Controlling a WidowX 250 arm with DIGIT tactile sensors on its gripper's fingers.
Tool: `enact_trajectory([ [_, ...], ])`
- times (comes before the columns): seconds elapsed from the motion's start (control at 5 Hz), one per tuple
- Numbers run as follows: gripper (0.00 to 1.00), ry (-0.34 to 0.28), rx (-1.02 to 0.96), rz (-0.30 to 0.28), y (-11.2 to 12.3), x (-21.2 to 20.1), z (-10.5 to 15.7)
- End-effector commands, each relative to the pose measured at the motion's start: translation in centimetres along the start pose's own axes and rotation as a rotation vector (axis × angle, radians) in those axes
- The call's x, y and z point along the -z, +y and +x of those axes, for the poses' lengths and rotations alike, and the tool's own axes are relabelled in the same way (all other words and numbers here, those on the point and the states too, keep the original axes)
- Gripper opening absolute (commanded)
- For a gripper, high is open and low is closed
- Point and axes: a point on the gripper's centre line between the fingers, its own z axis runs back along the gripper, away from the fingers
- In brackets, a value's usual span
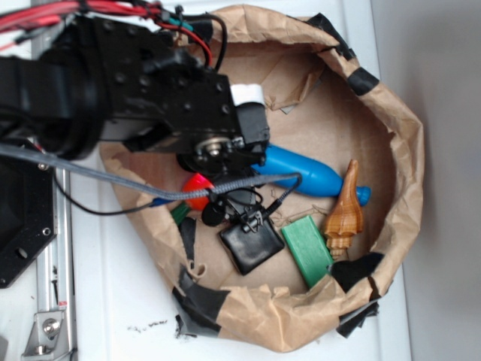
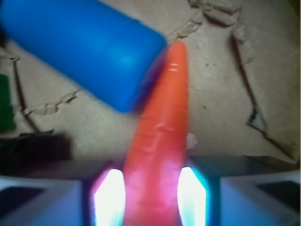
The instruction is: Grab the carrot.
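The carrot point(image 2: 162, 141) is a smooth, glossy orange cone, its narrow tip pointing away from the wrist camera, its wide end lying between the two glowing fingers point(image 2: 109, 197) of the end effector point(image 2: 150, 200). The fingers sit close on either side of the carrot and seem to pinch it, though blur hides the contact itself. From the exterior view only a rounded red-orange bit point(image 1: 197, 188) shows under the black arm point(image 1: 135, 90).

One blue bottle point(image 1: 304, 171), smooth plastic and rounded like a bowling pin, lies just beside the carrot, its butt end near the carrot's tip. One ridged golden-brown spiral shell point(image 1: 346, 214) lies against the bottle's narrow end. One flat green block point(image 1: 307, 250) sits beside the shell, and one glossy black square pad point(image 1: 252, 242) lies next to the block, nearer the carrot.

All of them rest in a crumpled brown paper bag point(image 1: 398, 143) with a rolled-down rim patched with black tape point(image 1: 199, 301). Its floor is creased, torn paper. The bag stands on a white tabletop point(image 1: 120, 286), with a metal rail point(image 1: 56, 301) along the edge by the arm.
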Motion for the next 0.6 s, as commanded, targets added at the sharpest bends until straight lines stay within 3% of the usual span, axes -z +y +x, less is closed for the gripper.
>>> enact_trajectory([
  [0.0,1.0,0.07,0.074,-0.004,-0.8,2.4,-2.4],
  [0.2,0.0,0.064,0.113,0.003,-0.9,1.6,-2.5],
  [0.4,0.0,0.011,0.232,0.022,-0.8,-1.4,-1.8],
])
